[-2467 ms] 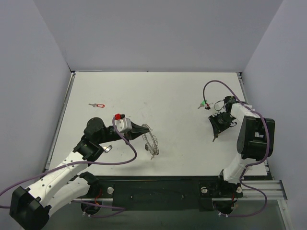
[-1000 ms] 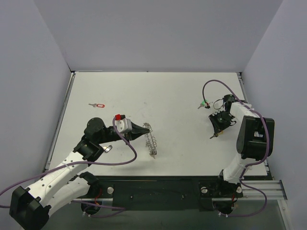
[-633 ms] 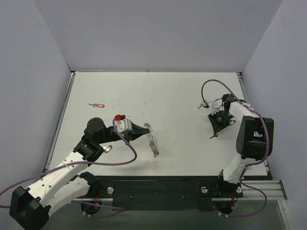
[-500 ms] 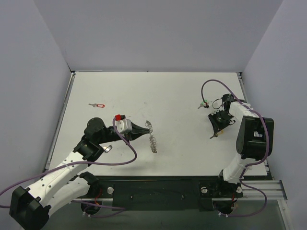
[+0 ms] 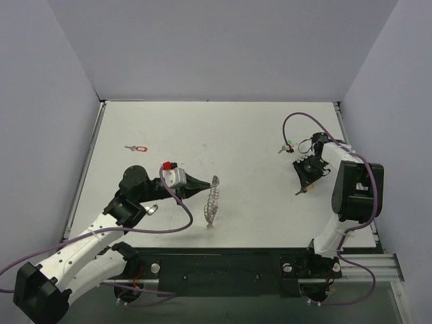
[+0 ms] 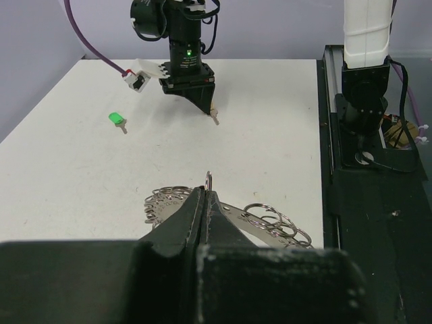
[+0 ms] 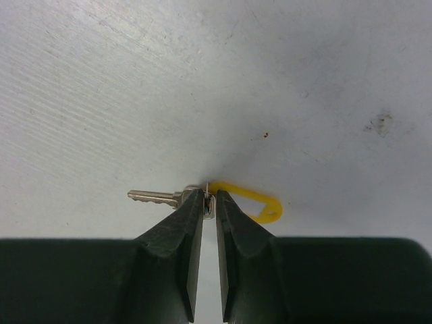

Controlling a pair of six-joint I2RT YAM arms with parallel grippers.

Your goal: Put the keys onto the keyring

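My left gripper is shut on the rim of the keyring, a silver wire hoop that hangs edge-on just above the table. In the left wrist view the keyring spreads to both sides of the shut left gripper. At the right of the table, my right gripper points down with its jaws pinched on the metal head of the yellow key, beside that key's yellow tag. The right gripper has a narrow gap filled by the key. A green key lies behind it. A red key lies far left.
The black base rail runs along the near edge. Grey walls close in the table on the left, back and right. A purple cable loops above the right wrist. In the left wrist view the right arm's base stands at the right.
The keyring has swung in the left gripper, its lower end moving left and toward the near edge. The right jaws have narrowed onto the yellow key.
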